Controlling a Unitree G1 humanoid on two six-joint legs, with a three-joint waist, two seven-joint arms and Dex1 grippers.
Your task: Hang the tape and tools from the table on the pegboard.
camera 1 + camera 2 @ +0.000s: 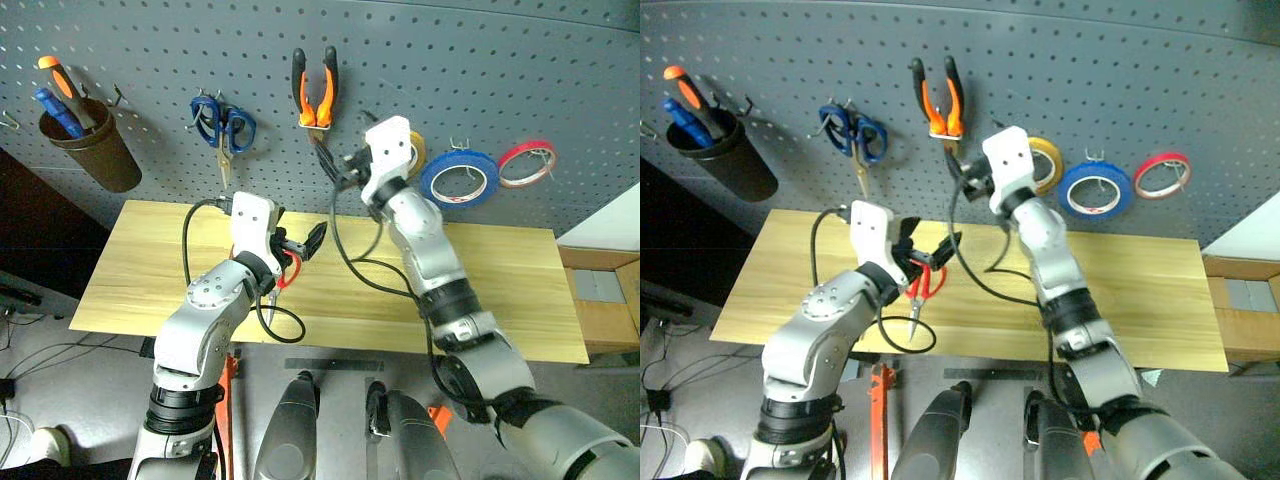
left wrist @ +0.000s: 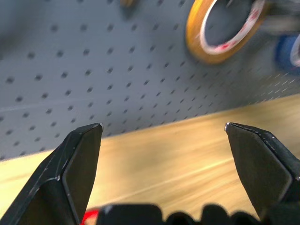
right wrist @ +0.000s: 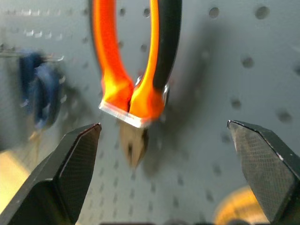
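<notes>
Pliers [image 1: 315, 88] hang on the pegboard [image 1: 500, 70], handles toward twelve o'clock; both grippers spread, empty; left gripper [image 1: 932, 254] partly hides red-handled scissors [image 1: 921, 290] on the desk [image 1: 500, 290].

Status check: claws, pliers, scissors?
Both claws, left and right, open, empty. Pliers on pegboard. Red scissors on table.

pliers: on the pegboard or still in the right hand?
On the pegboard. The pliers hang handles-up; the right hand is open, clear of them.

Red-handled scissors [image 1: 923, 287] on wooden table [image 1: 1140, 290]
</notes>
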